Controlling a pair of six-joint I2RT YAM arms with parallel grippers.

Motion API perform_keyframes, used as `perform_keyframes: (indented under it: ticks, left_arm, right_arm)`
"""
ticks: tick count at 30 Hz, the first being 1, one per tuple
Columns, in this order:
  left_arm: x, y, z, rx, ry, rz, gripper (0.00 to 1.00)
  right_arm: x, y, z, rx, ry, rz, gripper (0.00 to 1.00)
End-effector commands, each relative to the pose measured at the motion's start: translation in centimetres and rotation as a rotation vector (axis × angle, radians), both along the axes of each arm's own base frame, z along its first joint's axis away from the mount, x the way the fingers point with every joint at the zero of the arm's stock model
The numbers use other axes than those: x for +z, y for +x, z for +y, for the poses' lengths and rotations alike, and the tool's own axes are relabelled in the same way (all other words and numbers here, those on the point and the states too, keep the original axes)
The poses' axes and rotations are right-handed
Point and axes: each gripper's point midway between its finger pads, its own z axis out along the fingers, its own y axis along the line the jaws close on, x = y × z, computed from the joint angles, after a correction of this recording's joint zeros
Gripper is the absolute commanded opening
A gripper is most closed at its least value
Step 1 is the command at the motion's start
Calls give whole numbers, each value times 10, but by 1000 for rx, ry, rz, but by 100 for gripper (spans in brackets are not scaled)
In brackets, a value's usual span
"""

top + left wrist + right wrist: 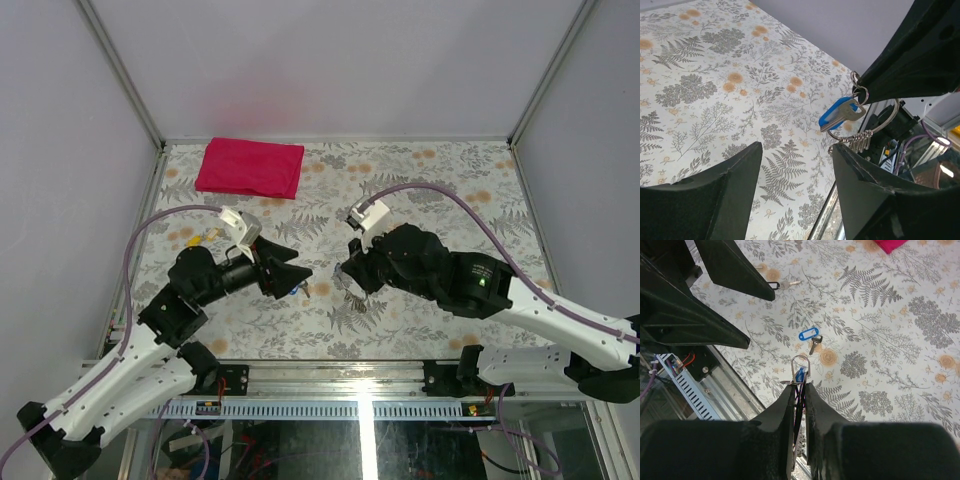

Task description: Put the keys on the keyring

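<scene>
The left arm and the right arm share one build: white, boxy links nearest the mounting rail, then bulky matt black joint housings farther from it. A lavender cable loops beside the left arm and ends in a white connector block. A second lavender cable and a second white block serve the right arm. A small green light glows on the right arm's black housing. The left tool and the right tool have black, wedge-shaped fingers with faintly textured faces.
</scene>
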Motion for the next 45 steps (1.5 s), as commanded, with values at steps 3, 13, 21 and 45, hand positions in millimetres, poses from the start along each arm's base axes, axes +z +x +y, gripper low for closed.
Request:
perform_keyframes:
  ticks: [3,13,21,45]
  left_arm:
    - [11,9,-6,37,-134,14,61]
    - [15,9,-13,24,-349,93,62]
    - [13,-1,-23,-38,-396,113,62]
    - [5,11,-38,-38,-399,133,53]
  right_arm:
    - [33,14,-1,-106,107,-29,0]
    - [44,28,8,-237,332,-3,0]
    - [52,32,11,-277,440,14,0]
    - [59,21,24,-229,565,85,0]
